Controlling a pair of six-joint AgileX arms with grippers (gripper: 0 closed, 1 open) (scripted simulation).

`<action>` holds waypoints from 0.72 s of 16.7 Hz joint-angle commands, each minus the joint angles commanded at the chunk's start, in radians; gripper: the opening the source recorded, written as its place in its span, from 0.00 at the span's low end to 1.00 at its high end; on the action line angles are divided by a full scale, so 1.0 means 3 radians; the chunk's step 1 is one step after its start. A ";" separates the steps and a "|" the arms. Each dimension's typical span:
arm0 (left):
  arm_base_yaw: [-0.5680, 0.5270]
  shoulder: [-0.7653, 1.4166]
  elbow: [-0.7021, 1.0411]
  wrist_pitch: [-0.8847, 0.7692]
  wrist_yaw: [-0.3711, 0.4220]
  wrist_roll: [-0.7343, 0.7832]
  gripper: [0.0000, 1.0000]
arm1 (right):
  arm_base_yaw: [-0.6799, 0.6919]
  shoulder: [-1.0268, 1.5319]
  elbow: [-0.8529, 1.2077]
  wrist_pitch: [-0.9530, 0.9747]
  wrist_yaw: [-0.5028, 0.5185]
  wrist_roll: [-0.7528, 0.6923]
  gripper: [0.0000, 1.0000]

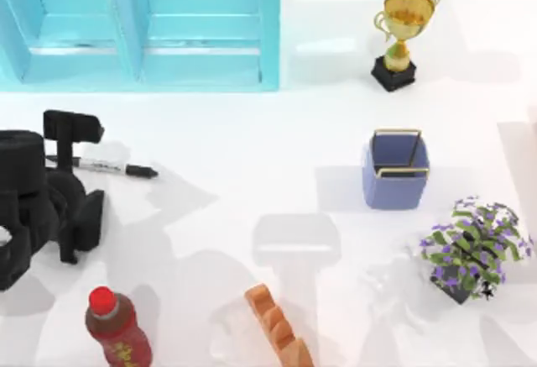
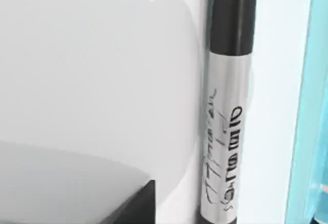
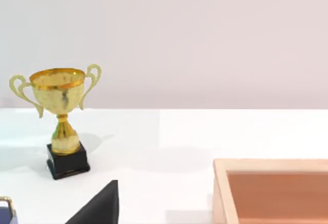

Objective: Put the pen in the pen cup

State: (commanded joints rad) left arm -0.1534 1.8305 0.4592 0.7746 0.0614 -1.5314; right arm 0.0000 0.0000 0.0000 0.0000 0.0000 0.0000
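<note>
The left gripper (image 1: 74, 144) is sitting at the table's (image 1: 252, 149) left edge, at about 9 o'clock from the table's middle, with its black fingers pointing down. The pen (image 1: 105, 166) is lying flat on the table, its length running from 9 to 3 o'clock, and its left end is tucked under the gripper's fingers. From above I cannot tell whether the fingers are spread or pinching the pen, or touching it at all. In the left wrist view the pen (image 2: 225, 106) is lying close under the camera, its grey printed band showing, with a blue edge of the cabinet (image 2: 307, 106) just beside it.

The cup (image 1: 395, 170) is standing upright well apart from the pen, at 3 o'clock from it, right of the table's middle. The trophy (image 1: 400, 38) is standing at 12 o'clock from the cup, the plant (image 1: 471, 248) at about 4 o'clock from it. The cabinet (image 1: 143, 27) is taking up the far left of the table, at 12 o'clock from the pen. The bottle (image 1: 117, 327) is standing at 6 o'clock from the pen, and an orange rack (image 1: 278, 329) is lying at the near edge.

The right wrist view is showing the trophy (image 3: 60, 121), a wooden box (image 3: 271, 190) and a dark tip of the right gripper (image 3: 100, 206), whose state I cannot tell
</note>
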 joint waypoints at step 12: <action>-0.0037 0.0925 0.0589 0.0338 -0.0015 -0.0016 0.92 | 0.0000 0.0000 0.0000 0.0000 0.0000 0.0000 1.00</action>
State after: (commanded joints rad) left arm -0.1645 2.1081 0.6360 0.8760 0.0570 -1.5362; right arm 0.0000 0.0000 0.0000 0.0000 0.0000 0.0000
